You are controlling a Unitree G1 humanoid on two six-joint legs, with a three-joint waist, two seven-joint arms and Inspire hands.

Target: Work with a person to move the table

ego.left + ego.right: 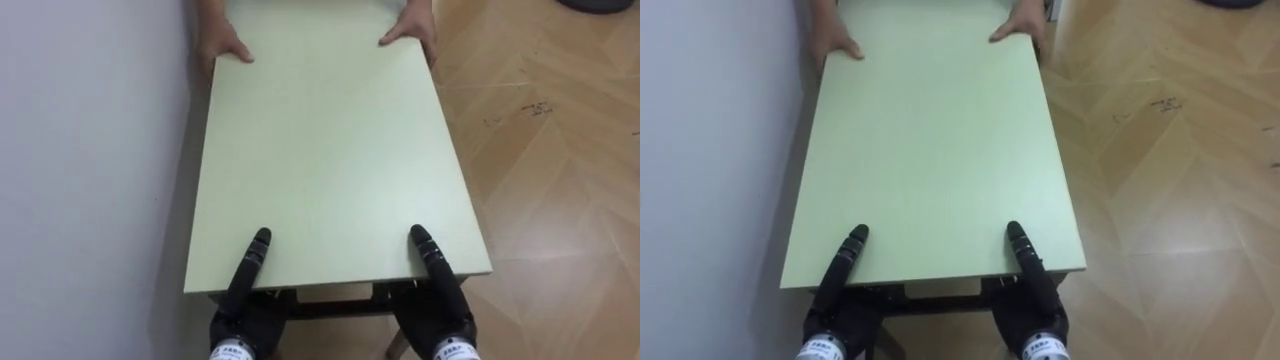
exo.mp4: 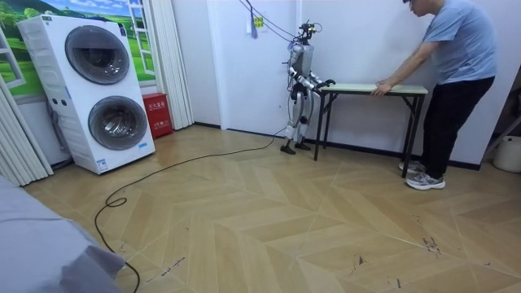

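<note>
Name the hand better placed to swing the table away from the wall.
Right, probably. Both sit at the near edge of the table, but the right hand has open floor beside it; the left hand is close to the wall.

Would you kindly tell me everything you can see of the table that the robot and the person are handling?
The table has a bare, pale green rectangular top, smooth like laminate, on a dark frame and thin dark legs that look like metal. It stands level, one long side along the white wall, legs seemingly on the wooden floor. The robot's left hand and right hand reach onto its near short edge; the person's hands hold the two long edges.
</note>
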